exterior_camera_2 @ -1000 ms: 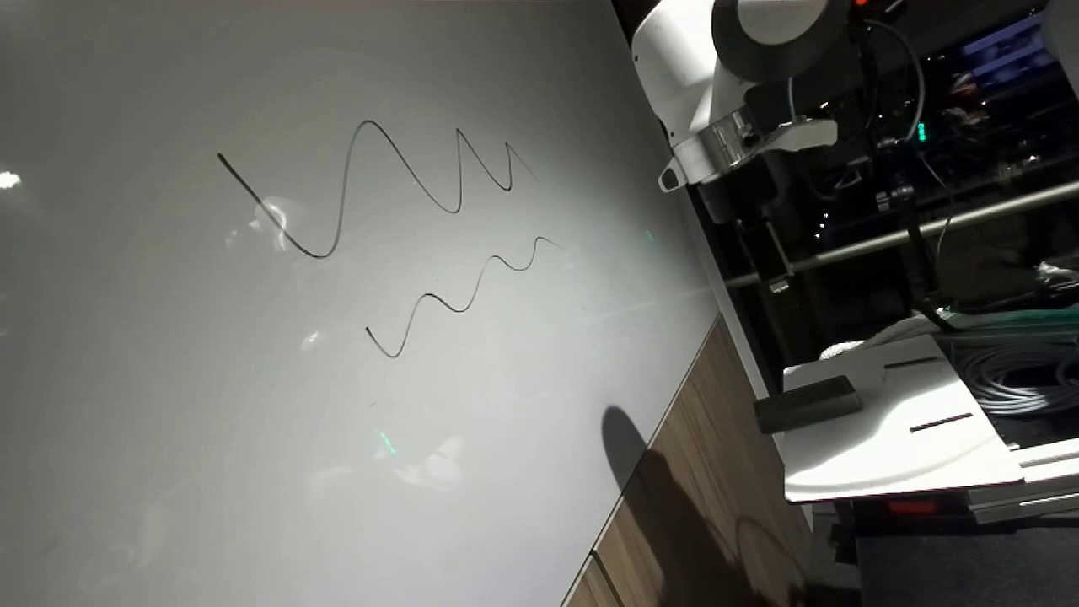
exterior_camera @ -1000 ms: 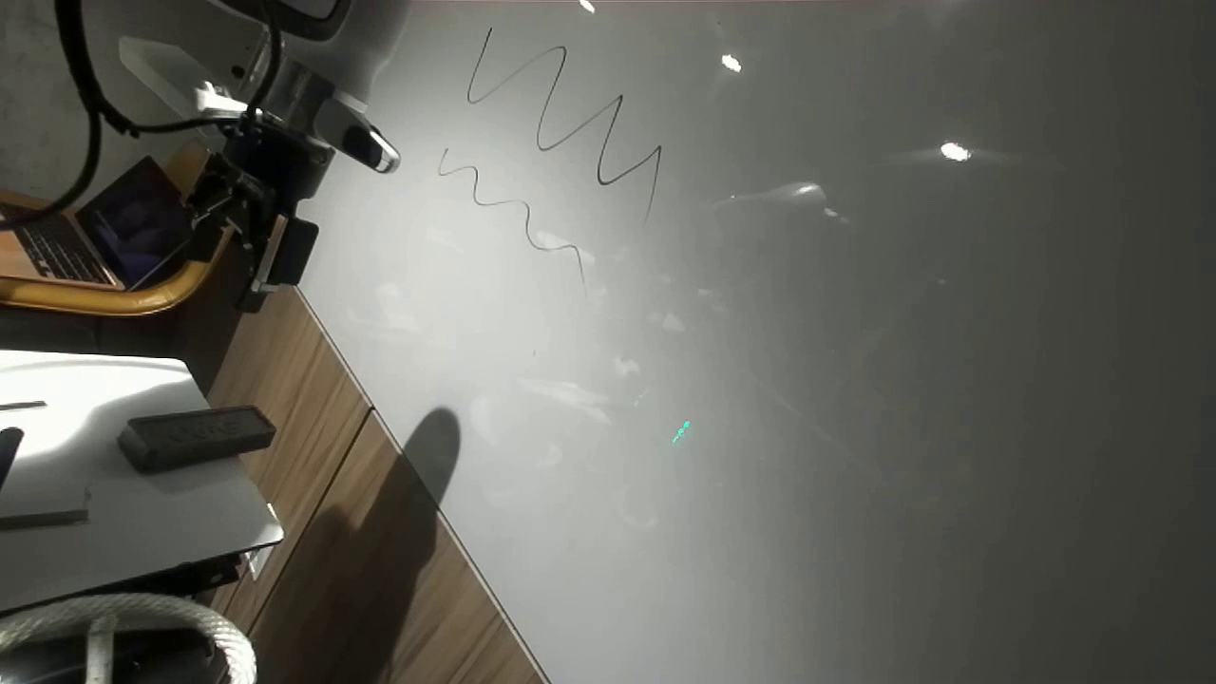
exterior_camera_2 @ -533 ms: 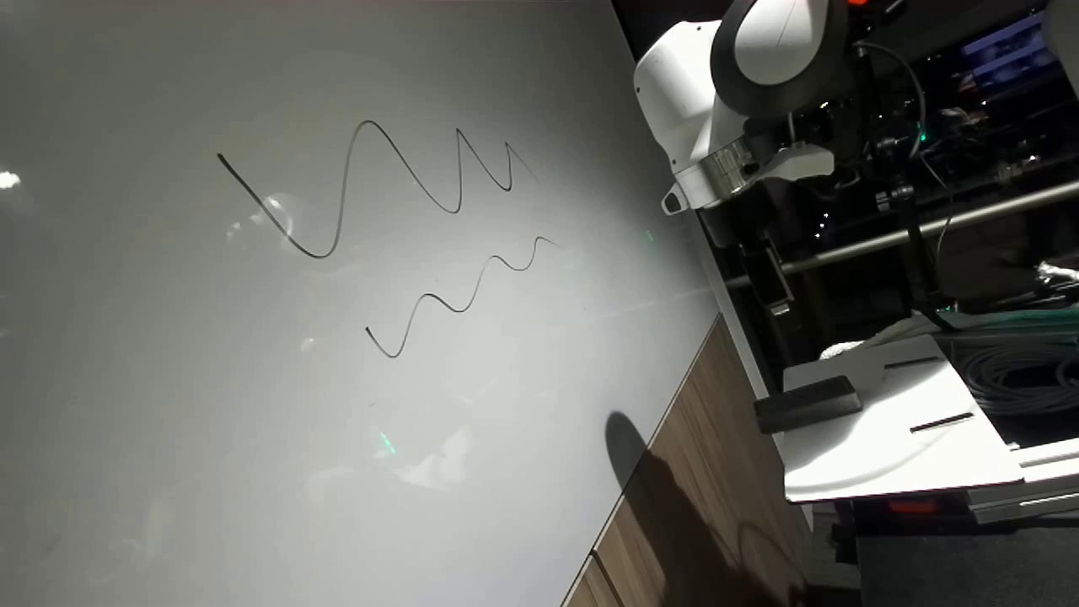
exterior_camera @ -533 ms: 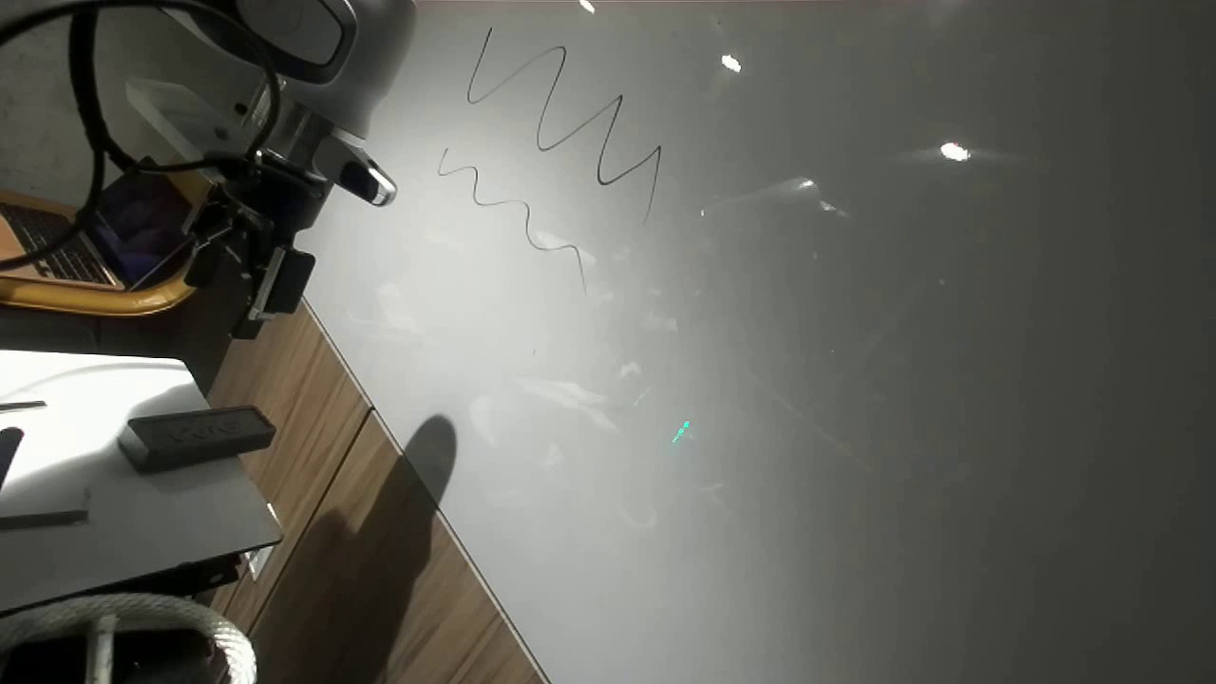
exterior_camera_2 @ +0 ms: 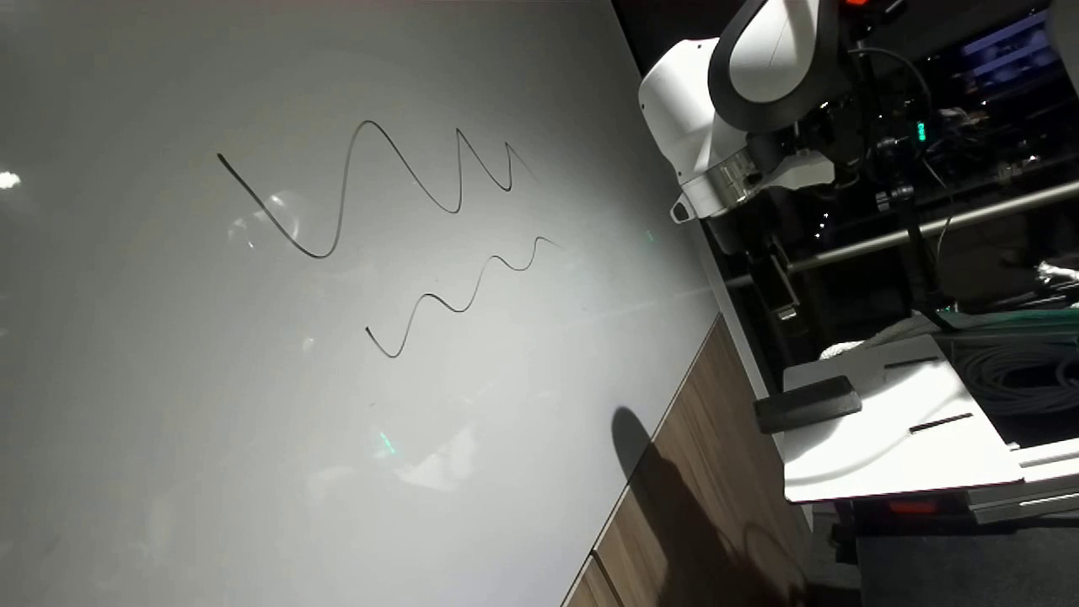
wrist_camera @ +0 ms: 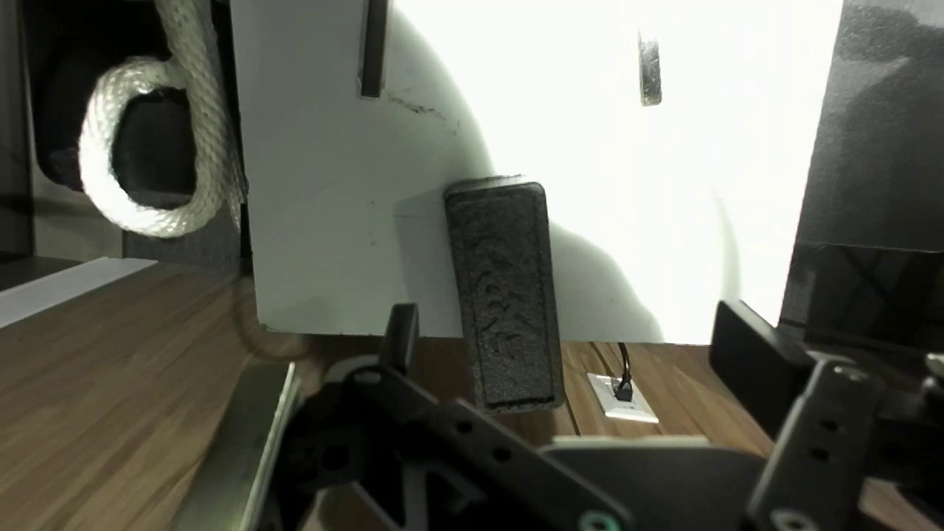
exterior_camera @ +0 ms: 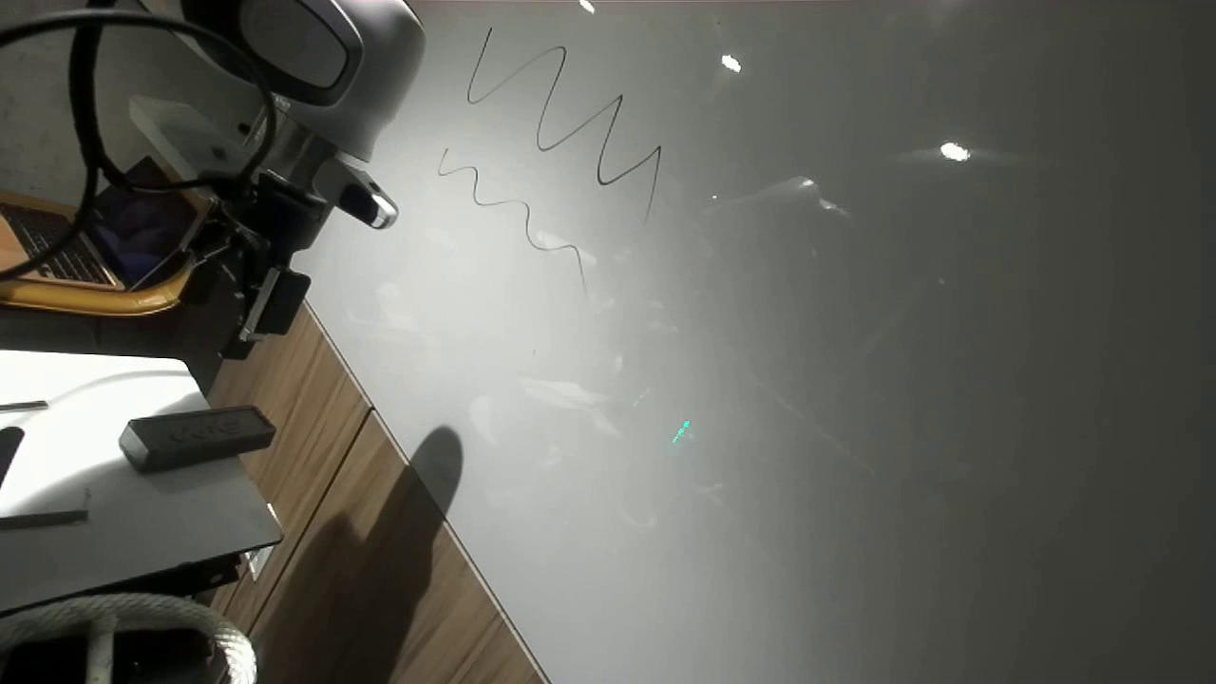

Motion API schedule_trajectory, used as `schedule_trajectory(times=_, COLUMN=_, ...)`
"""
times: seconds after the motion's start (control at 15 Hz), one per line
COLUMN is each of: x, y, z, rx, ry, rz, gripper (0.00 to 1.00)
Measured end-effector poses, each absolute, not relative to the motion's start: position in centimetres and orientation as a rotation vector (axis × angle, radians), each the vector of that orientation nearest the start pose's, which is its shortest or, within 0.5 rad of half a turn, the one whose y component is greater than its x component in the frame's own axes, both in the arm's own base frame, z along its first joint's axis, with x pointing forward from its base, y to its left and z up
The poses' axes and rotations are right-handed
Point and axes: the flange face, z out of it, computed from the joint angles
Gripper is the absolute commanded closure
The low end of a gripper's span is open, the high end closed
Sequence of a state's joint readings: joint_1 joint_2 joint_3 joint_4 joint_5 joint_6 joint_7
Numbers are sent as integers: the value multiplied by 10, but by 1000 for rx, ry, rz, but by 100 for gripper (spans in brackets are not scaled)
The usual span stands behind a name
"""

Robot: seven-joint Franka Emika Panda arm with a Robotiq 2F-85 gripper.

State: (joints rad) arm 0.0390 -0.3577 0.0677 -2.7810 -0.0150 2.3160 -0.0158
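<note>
Gripper (wrist_camera: 571,345) spread — dark block (wrist_camera: 505,295) nearby, overhanging panel (wrist_camera: 324,221)

A gripper (wrist_camera: 574,339), fingers (wrist_camera: 402,338) apart, faces a dark block (wrist_camera: 509,295) jutting past a white panel (wrist_camera: 332,221), looped rope (wrist_camera: 207,125) alongside.

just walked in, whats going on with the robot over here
A robot arm has its gripper open, with nothing held between the fingers. The gripper hangs near a dark block that lies on a white platform with one end jutting past the edge; both exterior views show a gap between gripper and block. A large glossy board beside them carries two wavy dark lines.
</note>
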Motion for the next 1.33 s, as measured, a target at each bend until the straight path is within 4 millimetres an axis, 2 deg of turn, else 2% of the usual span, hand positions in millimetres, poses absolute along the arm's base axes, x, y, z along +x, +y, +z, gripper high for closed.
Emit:
schedule_trajectory(times=0.33, x=358, y=27, z=286, rx=-3167, ry=-222, rz=224, gripper=0)
schedule_trajectory(times=0.93, x=362, y=29, z=227, rx=-3197, ry=-385, rz=271, gripper=0)
schedule_trajectory(times=1.33, x=362, y=36, z=209, rx=-3207, ry=-425, rz=266, gripper=0)
